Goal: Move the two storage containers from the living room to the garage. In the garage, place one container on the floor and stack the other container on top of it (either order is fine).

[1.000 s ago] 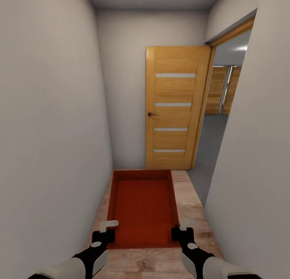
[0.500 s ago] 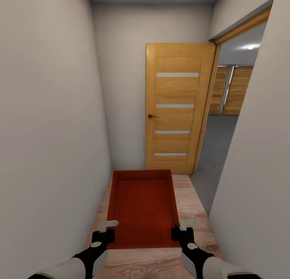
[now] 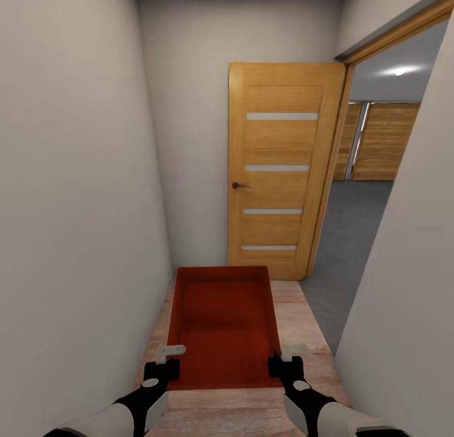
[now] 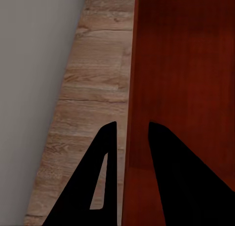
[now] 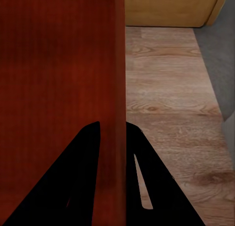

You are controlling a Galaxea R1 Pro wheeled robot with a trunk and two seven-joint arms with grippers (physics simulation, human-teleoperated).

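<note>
Forward travel has brought the wooden door (image 3: 277, 172) and the doorway to the grey-floored room nearer. Head view: I carry the storage container (image 3: 222, 326) low ahead over the hallway planks, left gripper (image 3: 165, 360) and right gripper (image 3: 284, 360) each clamped on a side wall, forearms parallel. Left wrist view: fingers (image 4: 105, 157) straddle the thin wall. Right wrist view: likewise; rigid, probably light, smooth, so slip-prone.

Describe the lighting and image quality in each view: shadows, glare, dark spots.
Head view: soft even light, slight blur, a bright ceiling light glaring beyond the doorway. Left wrist view: the left gripper fingers are flat black silhouettes astride the container wall. Right wrist view: the same for the right gripper; wood floor grain is sharp.
</note>
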